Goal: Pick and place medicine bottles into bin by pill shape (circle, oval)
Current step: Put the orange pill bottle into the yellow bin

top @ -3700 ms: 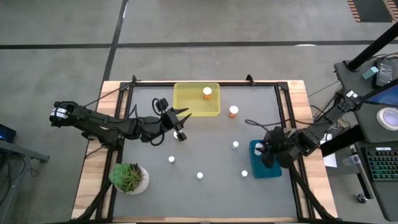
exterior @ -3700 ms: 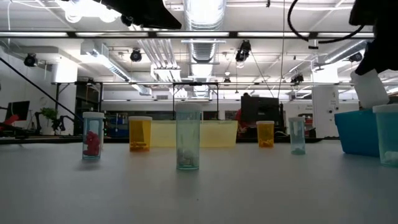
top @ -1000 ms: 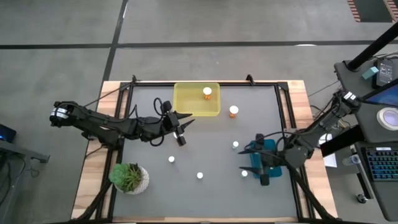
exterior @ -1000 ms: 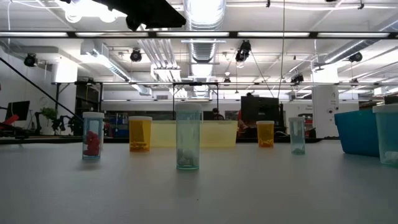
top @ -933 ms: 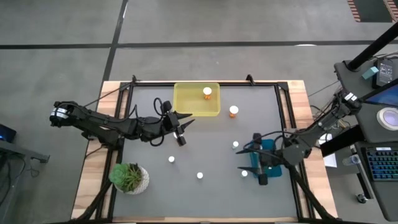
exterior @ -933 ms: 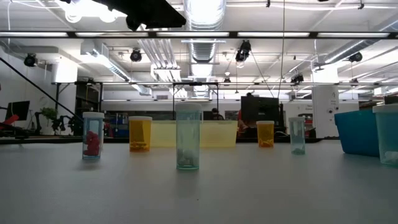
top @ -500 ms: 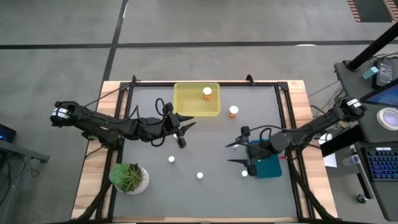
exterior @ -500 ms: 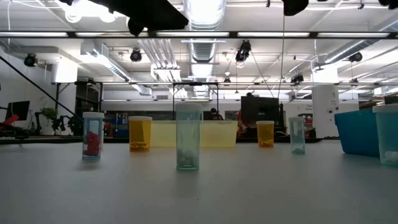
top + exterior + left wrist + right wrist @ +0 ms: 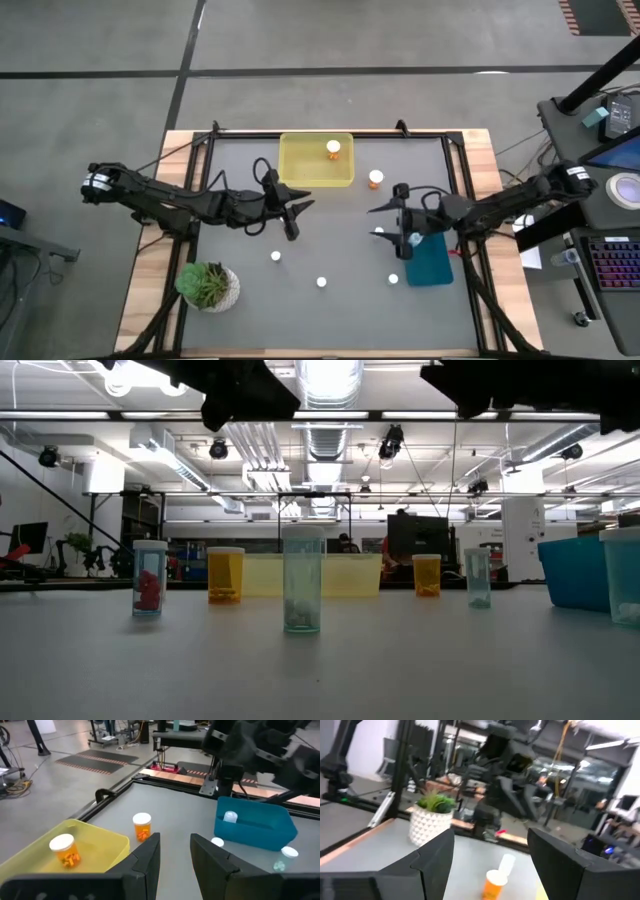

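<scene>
My left gripper [image 9: 300,200] hovers open and empty just near of the yellow bin [image 9: 300,172], which holds one orange bottle [image 9: 333,149]; its fingers show in the left wrist view [image 9: 175,845]. My right gripper [image 9: 378,220] is open wide and empty, left of the blue bin [image 9: 432,265], and also shows in the right wrist view [image 9: 490,845]. An orange bottle [image 9: 375,178] stands just beyond it and a white-capped bottle [image 9: 378,233] beside it. More white-capped bottles [image 9: 275,256] [image 9: 321,282] [image 9: 392,279] stand upright on the mat. One bottle [image 9: 230,816] lies in the blue bin.
A potted green plant [image 9: 208,285] stands at the near left corner. The low view shows the bottles standing in a row [image 9: 302,592], with the yellow bin [image 9: 340,575] behind and the blue bin [image 9: 570,570] at the right. Black frame rails [image 9: 330,133] edge the mat.
My right gripper has swung from over the far part of the blue bin toward the table's far edge and left, and now hovers near the farther of the two bottles left of the bin, now open. My left gripper has kept almost still. The bottle my right gripper held now lies in the blue bin.
</scene>
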{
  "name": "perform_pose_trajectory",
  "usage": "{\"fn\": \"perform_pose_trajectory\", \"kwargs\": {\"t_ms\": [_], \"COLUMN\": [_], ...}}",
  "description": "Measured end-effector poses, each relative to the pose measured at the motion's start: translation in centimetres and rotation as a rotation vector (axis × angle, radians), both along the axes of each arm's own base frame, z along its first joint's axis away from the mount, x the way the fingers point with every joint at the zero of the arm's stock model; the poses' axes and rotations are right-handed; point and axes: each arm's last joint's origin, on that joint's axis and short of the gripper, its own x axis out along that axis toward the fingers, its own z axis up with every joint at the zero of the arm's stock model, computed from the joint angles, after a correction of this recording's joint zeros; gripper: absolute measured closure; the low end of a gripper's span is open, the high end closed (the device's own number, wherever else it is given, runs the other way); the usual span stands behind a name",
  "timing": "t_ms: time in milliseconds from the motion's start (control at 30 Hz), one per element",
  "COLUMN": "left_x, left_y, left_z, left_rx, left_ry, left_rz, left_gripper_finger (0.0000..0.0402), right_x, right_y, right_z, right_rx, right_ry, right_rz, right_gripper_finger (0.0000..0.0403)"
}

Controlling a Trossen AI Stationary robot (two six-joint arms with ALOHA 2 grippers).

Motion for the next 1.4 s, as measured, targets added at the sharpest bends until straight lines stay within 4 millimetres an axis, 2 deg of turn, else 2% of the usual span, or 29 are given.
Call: {"fn": "perform_pose_trajectory", "kwargs": {"t_ms": [367,567,767,967,1200,1400], "left_x": [0.1,0.5,1.9,3.3,4.2,3.9], "left_y": [-0.1,-0.1,-0.4,-0.6,-0.5,0.4], "left_z": [0.5,0.3,-0.4,-0.2,-0.1,-2.0], "left_rx": [-0.034,-0.078,-0.098,-0.152,-0.278,-0.422], "left_ry": [-0.026,-0.03,0.023,0.216,0.551,0.876], "left_rz": [-0.012,-0.007,-0.016,0.01,0.08,0.109], "left_gripper_finger": [0.0311,0.0311,0.0311,0.0311,0.0311,0.0311], "right_x": [-4.5,-6.1,-7.6,-7.6,-6.8,-6.7], "right_y": [-2.6,-2.9,-3.0,-3.0,-3.0,-3.0], "right_z": [-1.3,-1.4,-1.1,-0.4,0.2,0.4], "right_rx": [0.049,0.065,0.079,0.09,0.076,0.073], "right_ry": [-0.136,-0.197,-0.268,-0.215,-0.101,-0.082], "right_rz": [-0.105,-0.12,-0.117,-0.115,-0.119,-0.12], "right_gripper_finger": [0.0158,0.0158,0.0158,0.0158,0.0158,0.0158]}}
